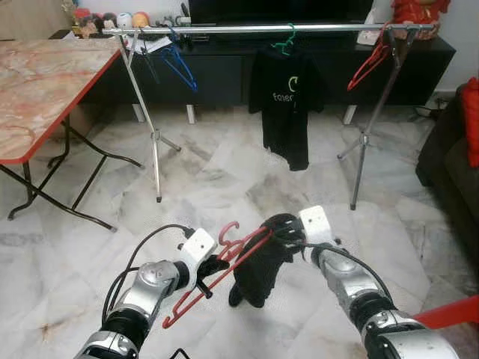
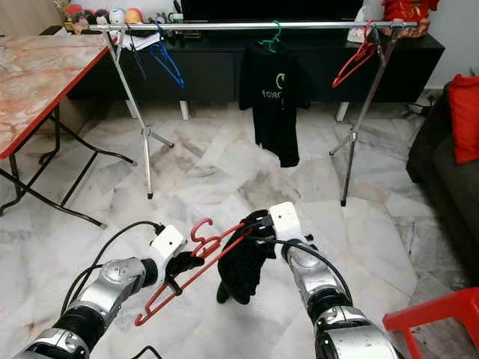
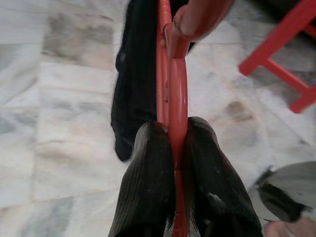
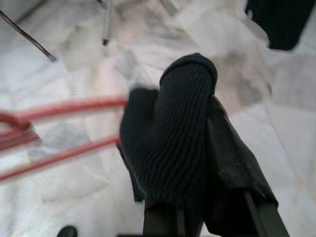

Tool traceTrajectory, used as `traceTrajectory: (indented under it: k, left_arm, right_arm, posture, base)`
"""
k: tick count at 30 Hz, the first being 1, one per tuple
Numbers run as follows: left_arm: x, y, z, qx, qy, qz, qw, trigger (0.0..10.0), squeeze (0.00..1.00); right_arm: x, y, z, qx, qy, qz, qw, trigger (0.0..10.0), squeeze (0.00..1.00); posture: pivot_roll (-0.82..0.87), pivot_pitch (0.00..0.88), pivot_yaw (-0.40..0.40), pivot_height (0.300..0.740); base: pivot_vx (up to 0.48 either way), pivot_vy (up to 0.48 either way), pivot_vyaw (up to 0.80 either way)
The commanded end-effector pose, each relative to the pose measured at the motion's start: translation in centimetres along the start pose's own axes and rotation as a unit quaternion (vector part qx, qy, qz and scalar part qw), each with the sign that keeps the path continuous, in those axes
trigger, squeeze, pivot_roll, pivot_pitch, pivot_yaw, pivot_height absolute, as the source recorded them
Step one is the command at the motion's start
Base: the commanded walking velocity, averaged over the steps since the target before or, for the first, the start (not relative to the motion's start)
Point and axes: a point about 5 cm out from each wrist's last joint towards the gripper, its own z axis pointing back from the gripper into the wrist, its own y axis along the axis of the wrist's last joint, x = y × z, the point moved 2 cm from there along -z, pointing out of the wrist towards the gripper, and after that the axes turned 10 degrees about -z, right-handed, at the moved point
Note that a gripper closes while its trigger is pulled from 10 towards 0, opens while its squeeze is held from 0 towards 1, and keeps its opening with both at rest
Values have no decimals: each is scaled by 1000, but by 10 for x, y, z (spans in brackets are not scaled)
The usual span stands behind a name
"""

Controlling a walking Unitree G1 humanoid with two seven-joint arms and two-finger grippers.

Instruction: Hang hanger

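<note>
While the two silver arms met low in the centre of the left eye view, a thin red plastic hanger (image 1: 224, 263) slanted between them, its hook curling up near the middle and its long bar dropping toward the lower left. A black garment (image 1: 258, 273) drooped from its right end. The left gripper (image 1: 211, 269) had its fingers closed on the hanger's bar, while the right gripper (image 1: 283, 233) was buried in the dark cloth. Across the top ran a shiny metal rail (image 1: 224, 29) on tripod legs, carrying a blue hanger (image 1: 179, 66), a black T-shirt (image 1: 288, 105) on a green hanger, and another red hanger (image 1: 372, 63). A marble-patterned table (image 1: 37, 82) stood at upper left above the pale veined tile floor (image 1: 224, 179).

In the left wrist view, the ribbed black fingers (image 3: 148, 187) pinched the smooth, glossy hanger bar tightly, the garment hanging beyond.

In the right wrist view, the fingers (image 4: 177, 133) were pressed together on the soft black cloth, the hanger's red bars blurred at the left.
</note>
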Motion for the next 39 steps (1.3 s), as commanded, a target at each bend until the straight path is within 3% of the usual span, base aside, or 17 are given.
traceTrajectory:
  k: [1, 9, 12, 14, 20, 28, 33, 36, 39]
  left_arm:
    - [1, 5, 0, 12, -18, 6, 1000, 10000, 0]
    - [5, 6, 3, 17, -56, 15, 998, 10000, 0]
    - [5, 9, 5, 25, -77, 14, 997, 10000, 0]
    - [6, 8, 5, 21, -80, 10, 996, 10000, 0]
    - [4, 2, 3, -3, -62, 3, 998, 10000, 0]
    - [8, 1, 2, -5, -68, 10, 998, 10000, 0]
    - [-6, -20, 5, -90, -7, -26, 996, 10000, 0]
    - [-10, -20, 5, -91, 13, -19, 996, 10000, 0]
    - [-5, -15, 3, -72, -10, -16, 997, 10000, 0]
  right_arm:
    - [-4, 19, -2, 33, 15, 17, 999, 10000, 0]
    - [-5, 33, -2, 42, 34, 35, 998, 10000, 0]
    - [-15, 34, 0, 48, 82, 72, 993, 10000, 0]
    - [-16, 33, 0, 45, 84, 72, 993, 10000, 0]
    - [-9, 36, 0, 33, 58, 51, 996, 10000, 0]
    - [-15, 26, 6, 9, 92, 62, 994, 10000, 0]
    - [-13, 21, 11, -7, 75, 62, 995, 10000, 0]
    - [-15, 16, 13, -12, 79, 61, 995, 10000, 0]
    - [-23, 12, 15, -17, 100, 60, 993, 10000, 0]
  posture:
    - [-31, 20, 44, 740]
    - [-34, 26, 47, 740]
    - [-33, 31, 48, 740]
    - [-33, 31, 48, 740]
    - [-34, 34, 47, 740]
    - [-38, 41, 46, 740]
    - [-46, 51, 47, 740]
    - [-45, 53, 47, 740]
    - [-45, 53, 47, 740]
  base:
    - [0, 0, 0]
    - [0, 0, 0]
    - [0, 0, 0]
    - [0, 0, 0]
    - [0, 0, 0]
    - [0, 0, 0]
    - [0, 0, 0]
    - [0, 0, 0]
    - [0, 0, 0]
